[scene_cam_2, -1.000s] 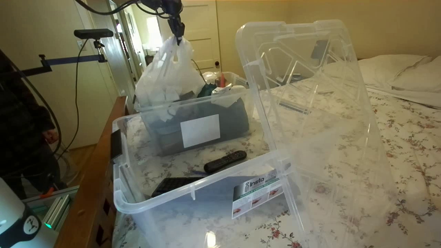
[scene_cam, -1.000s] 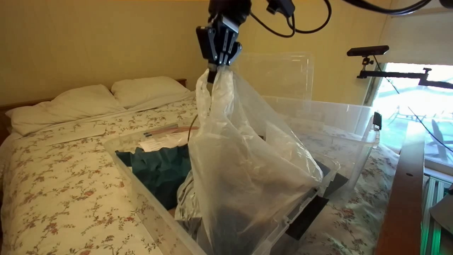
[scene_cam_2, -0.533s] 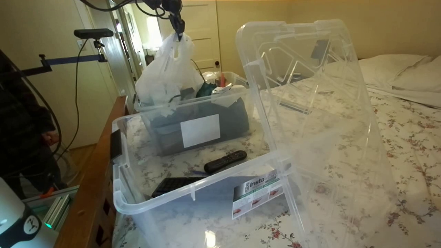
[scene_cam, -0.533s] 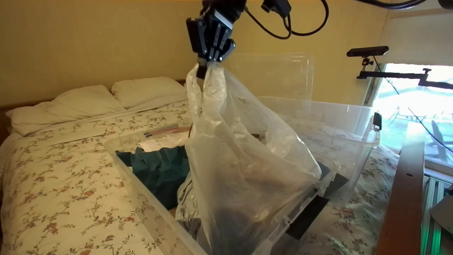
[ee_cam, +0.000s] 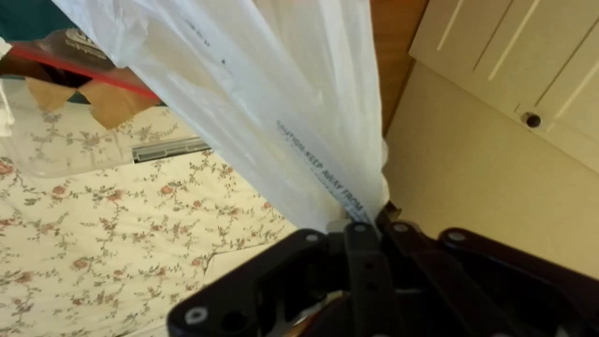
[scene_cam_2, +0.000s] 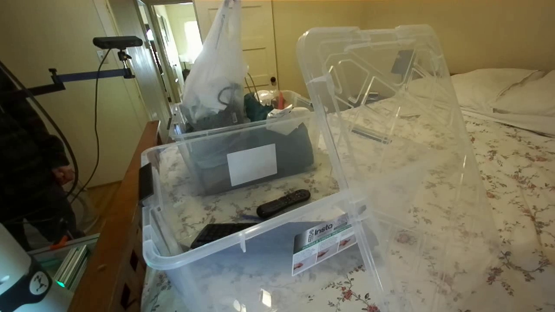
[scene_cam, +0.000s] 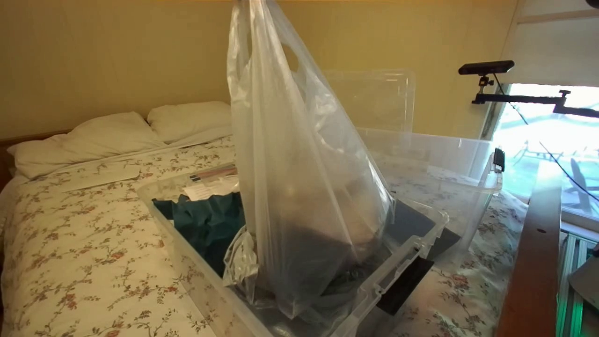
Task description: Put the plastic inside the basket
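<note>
The plastic bag [scene_cam: 299, 164] is white and see-through, stretched tall from a clear bin [scene_cam: 201, 285] full of things. It also shows in the exterior view [scene_cam_2: 219, 65] and fills much of the wrist view [ee_cam: 299, 117]. Dark contents show through its lower part, which is still within the bin's rim. My gripper [ee_cam: 369, 220] is shut on the gathered top of the bag; it is above the frame in both exterior views. A second clear bin [scene_cam_2: 204, 259] stands beside the full one and also shows in the exterior view [scene_cam: 449, 154].
A clear lid [scene_cam_2: 390, 125] stands upright by the second bin. A remote [scene_cam_2: 284, 203] and a black flat object [scene_cam_2: 221, 233] lie within that bin's outline. A teal bag [scene_cam: 206, 222] is in the full bin. A wooden bed rail [scene_cam: 533, 252] and camera arm [scene_cam: 519, 98] are near.
My gripper has risen out of both exterior views. The bag has been pulled up with it and is now taller and narrower, with its lower corner showing over the bin's contents.
</note>
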Controlling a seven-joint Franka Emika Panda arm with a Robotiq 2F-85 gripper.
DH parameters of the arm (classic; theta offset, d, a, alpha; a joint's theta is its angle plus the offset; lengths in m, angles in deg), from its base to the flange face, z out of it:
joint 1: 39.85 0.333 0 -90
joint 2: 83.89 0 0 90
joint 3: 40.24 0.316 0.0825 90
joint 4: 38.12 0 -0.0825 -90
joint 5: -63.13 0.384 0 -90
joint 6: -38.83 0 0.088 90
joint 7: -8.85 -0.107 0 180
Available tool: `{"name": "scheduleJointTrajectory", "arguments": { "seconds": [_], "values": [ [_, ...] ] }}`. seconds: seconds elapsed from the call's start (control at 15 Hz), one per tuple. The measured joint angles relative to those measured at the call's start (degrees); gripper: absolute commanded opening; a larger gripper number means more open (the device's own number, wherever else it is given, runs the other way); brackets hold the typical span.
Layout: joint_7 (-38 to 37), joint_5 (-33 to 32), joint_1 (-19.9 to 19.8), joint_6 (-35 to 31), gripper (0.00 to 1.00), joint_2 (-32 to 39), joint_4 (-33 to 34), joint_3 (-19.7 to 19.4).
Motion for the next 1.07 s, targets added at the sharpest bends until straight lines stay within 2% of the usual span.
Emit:
{"name": "scheduleJointTrajectory", "arguments": {
  "seconds": [0.2,0.6,1.07],
  "values": [
    [-1.95,-0.81,-0.02,-0.49,0.01,-0.42,2.38,-1.04],
    [-5.09,-2.75,0.26,-2.29,0.00,0.16,2.77,-1.76],
    [-12.96,-8.32,-0.78,-0.50,0.00,-2.24,10.97,-7.90]
  ]
}}
